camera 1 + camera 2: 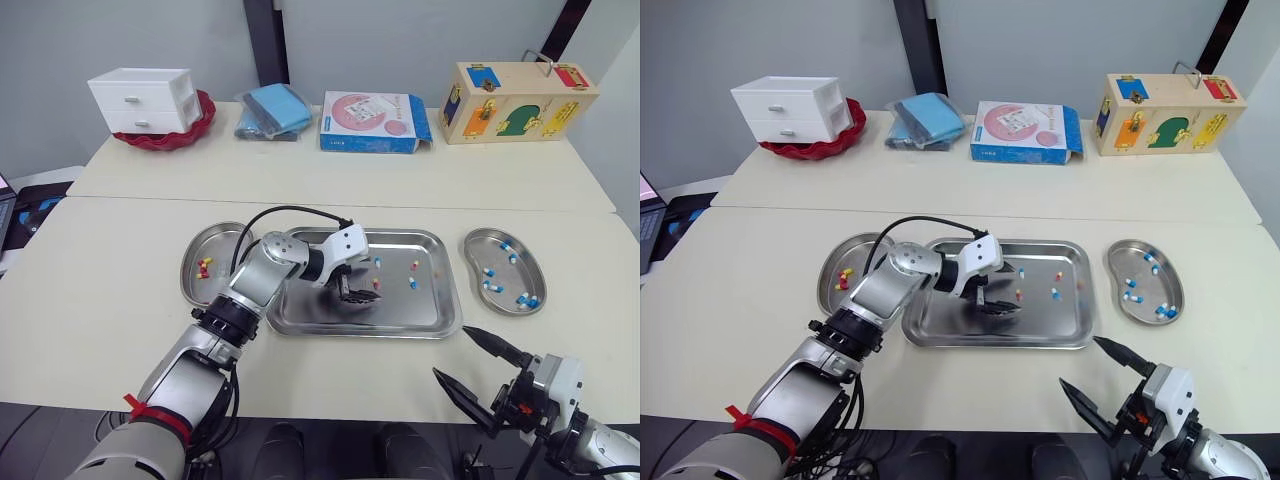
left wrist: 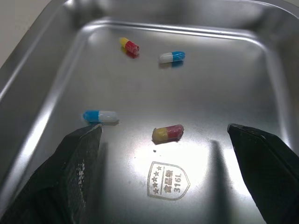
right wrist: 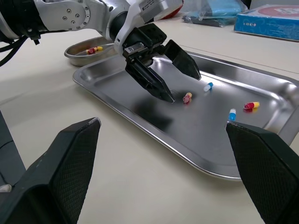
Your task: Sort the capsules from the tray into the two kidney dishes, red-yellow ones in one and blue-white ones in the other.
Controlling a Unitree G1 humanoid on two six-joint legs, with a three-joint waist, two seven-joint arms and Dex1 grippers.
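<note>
The steel tray [image 1: 310, 316] lies mid-table. My left gripper [image 1: 358, 292] hangs low inside it, open, and a red-yellow capsule [image 2: 167, 133] lies on the tray floor between its fingertips, untouched. Nearby lie a blue-white capsule [image 2: 100, 116], another red-yellow one [image 2: 129, 45] and another blue-white one [image 2: 172, 56]. The left kidney dish [image 1: 190, 272] holds red-yellow capsules [image 1: 204, 267]. The right kidney dish [image 1: 470, 250] holds several blue-white capsules [image 1: 491, 287]. My right gripper [image 1: 450, 351] hovers open near the table's front edge, right of the tray, holding nothing.
Along the back stand a white drawer unit [image 1: 148, 100] in a red basket, a blue cloth bundle [image 1: 272, 110], a blue box [image 1: 372, 122] and a wooden latch box [image 1: 515, 100]. A seam between two tables runs behind the tray.
</note>
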